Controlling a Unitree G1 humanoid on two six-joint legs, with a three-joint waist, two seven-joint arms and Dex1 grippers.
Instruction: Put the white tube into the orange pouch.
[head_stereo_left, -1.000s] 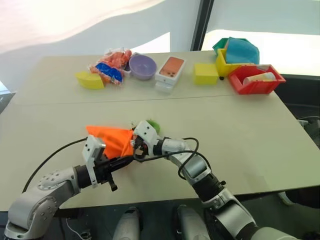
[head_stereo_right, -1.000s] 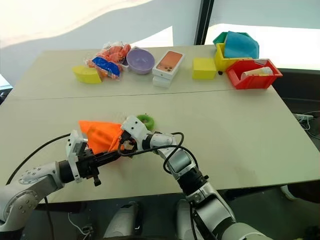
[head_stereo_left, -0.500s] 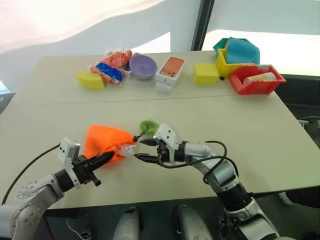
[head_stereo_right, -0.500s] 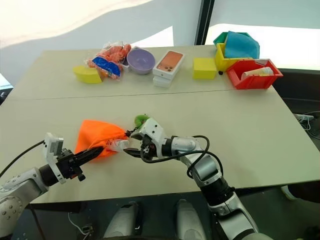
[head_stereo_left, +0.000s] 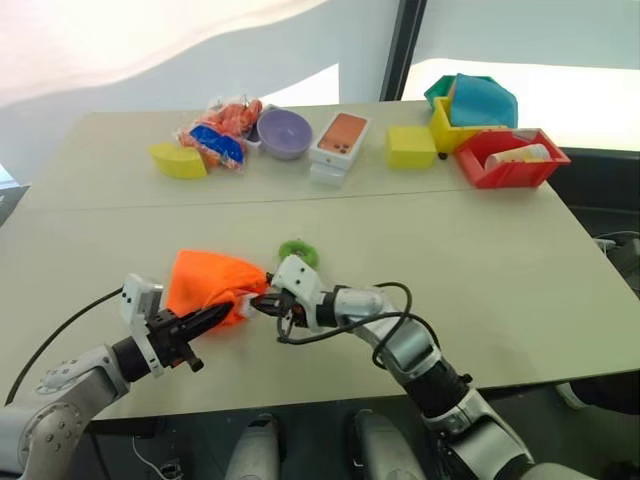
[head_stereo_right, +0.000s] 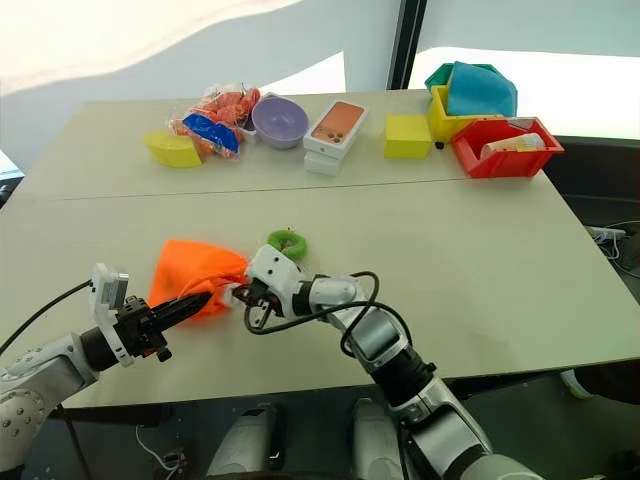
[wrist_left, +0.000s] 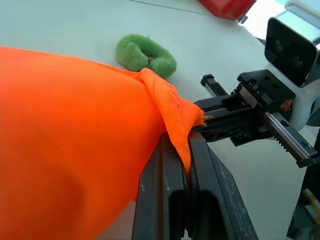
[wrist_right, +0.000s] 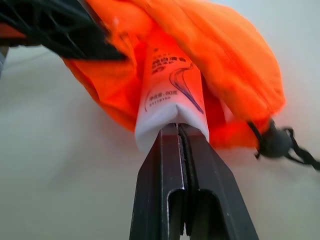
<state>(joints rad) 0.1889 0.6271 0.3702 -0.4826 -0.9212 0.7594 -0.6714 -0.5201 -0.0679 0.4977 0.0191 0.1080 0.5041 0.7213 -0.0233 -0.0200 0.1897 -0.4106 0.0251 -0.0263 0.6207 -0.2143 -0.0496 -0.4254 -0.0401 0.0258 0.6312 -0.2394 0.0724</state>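
Orange pouch (head_stereo_left: 208, 285) lies on the counter (head_stereo_left: 480, 260), head views: left gripper (head_stereo_left: 215, 316) clamped on its rim, right gripper (head_stereo_left: 262, 303) at the mouth.
Left wrist: jaws pinch pouch fabric, green ring (wrist_left: 146, 53) beyond.
Right wrist: jaws together against the tail of the white tube (wrist_right: 169, 97), front end already inside. Insertion step; next, push deeper.

The right gripper (wrist_right: 181, 131) has its two black fingers pressed together against the flat crimped end of the white tube (wrist_right: 170, 95). The tube's far end lies inside the orange pouch (wrist_right: 220, 55). A dark, blurred shape, probably the left gripper (wrist_right: 60, 30), holds the pouch's edge.
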